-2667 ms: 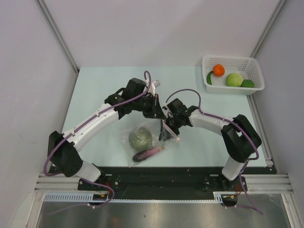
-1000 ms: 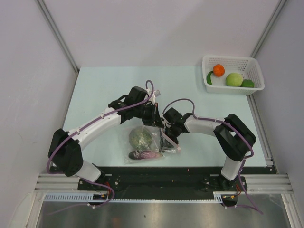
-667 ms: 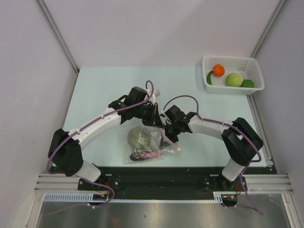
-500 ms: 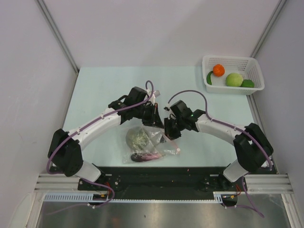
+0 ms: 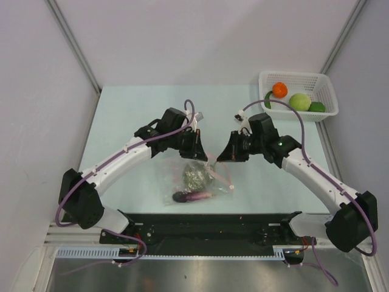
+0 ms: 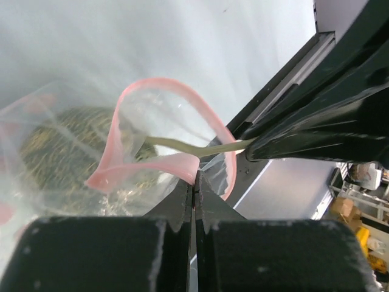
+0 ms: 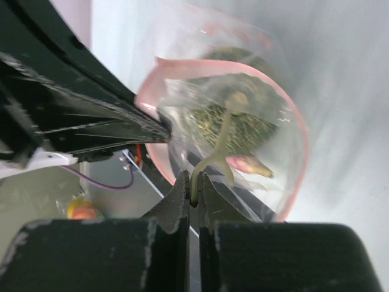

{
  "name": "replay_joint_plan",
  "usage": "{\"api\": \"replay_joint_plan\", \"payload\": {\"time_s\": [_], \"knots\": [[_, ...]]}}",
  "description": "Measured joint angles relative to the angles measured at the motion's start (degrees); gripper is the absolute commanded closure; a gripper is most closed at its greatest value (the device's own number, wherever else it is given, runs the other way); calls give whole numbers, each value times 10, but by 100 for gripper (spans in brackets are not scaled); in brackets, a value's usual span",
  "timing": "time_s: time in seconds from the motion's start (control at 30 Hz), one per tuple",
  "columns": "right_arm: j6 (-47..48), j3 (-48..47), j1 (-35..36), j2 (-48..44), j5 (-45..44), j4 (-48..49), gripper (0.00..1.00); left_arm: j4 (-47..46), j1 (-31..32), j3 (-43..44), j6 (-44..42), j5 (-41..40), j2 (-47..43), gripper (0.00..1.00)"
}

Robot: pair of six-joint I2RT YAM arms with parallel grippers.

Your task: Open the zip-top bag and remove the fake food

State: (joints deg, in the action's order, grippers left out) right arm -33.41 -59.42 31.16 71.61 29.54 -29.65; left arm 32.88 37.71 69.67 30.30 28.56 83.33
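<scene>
The zip-top bag lies on the table with its pink zip strip pulled into an open loop. My left gripper is shut on the zip strip at the mouth's edge. My right gripper is shut on the pale stem of the mottled green-brown head, which sits inside the bag just behind the mouth. The purple eggplant lies in the bag nearer the front edge. The two grippers' tips are close together above the bag mouth.
A white mesh basket stands at the back right, holding an orange-red ball, a dark green pepper and a pale green round piece. Grey walls close in the table on both sides.
My right arm has swung back to the right, drawing the mottled head by its stem toward the bag mouth. The bag has shifted right and its mouth has opened. My left gripper keeps its hold.
</scene>
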Motion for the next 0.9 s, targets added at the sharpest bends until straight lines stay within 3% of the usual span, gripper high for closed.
{"api": "replay_joint_plan", "payload": {"time_s": [0.4, 0.63, 0.9], "knots": [[-72, -82, -58, -24, 77, 47, 100, 13, -13, 30, -15, -10, -7, 100], [-113, -108, -55, -24, 106, 82, 100, 24, -22, 78, -19, -26, -9, 100], [-99, -108, -28, -25, 104, 50, 100, 18, -25, 80, -17, -80, -58, 100]]}}
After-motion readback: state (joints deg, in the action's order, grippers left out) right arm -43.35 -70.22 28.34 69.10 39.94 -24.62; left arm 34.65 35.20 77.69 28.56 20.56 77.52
